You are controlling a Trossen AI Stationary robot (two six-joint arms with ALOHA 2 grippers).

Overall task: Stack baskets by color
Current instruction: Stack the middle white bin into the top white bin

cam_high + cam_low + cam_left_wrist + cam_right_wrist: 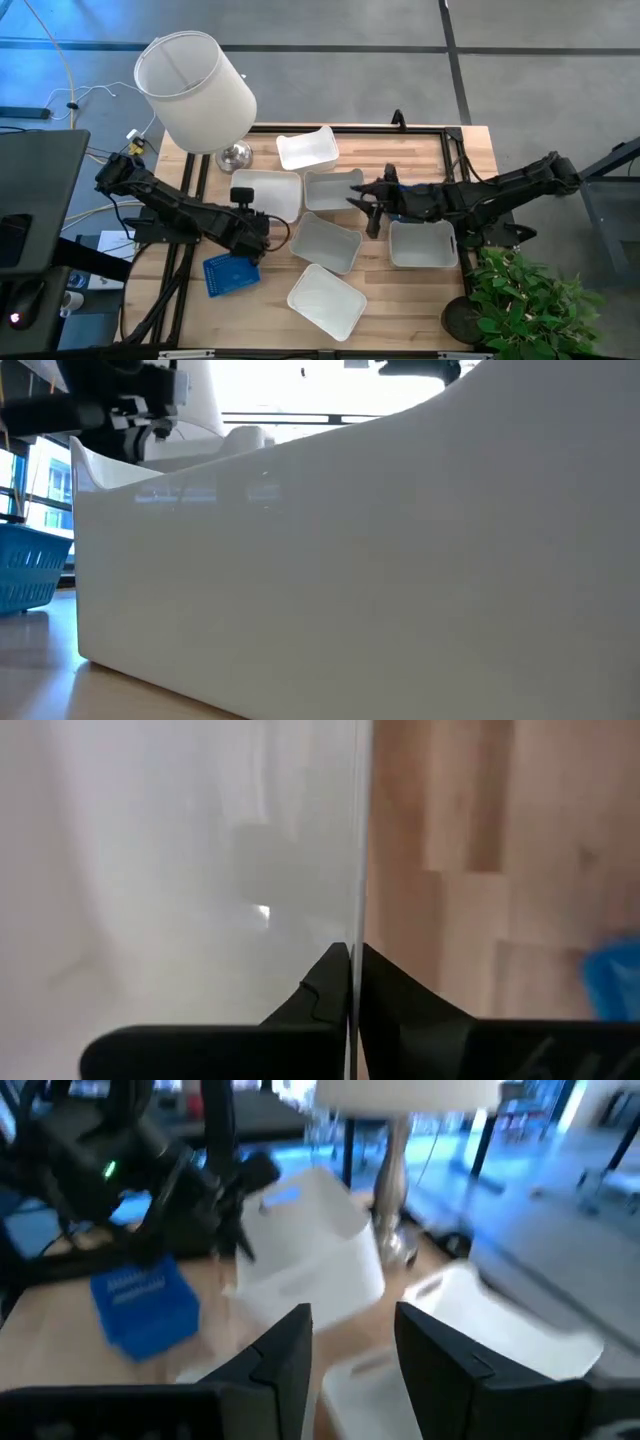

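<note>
Clearly the left gripper's [262, 226] fingers pinch the white basket's [266, 195] 6 o'clock rim, the right gripper's [362, 208] fingers parted, empty, at its 3 o'clock.

Six white baskets [325, 242] scattered mid-table, one tilted, lifted by rim; blue basket [230, 273] front-left.

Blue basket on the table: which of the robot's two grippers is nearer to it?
Left. The left gripper, shut on a white basket's rim, sits just beside the blue basket. The right gripper, open, hovers over the table's middle, well away.
</note>
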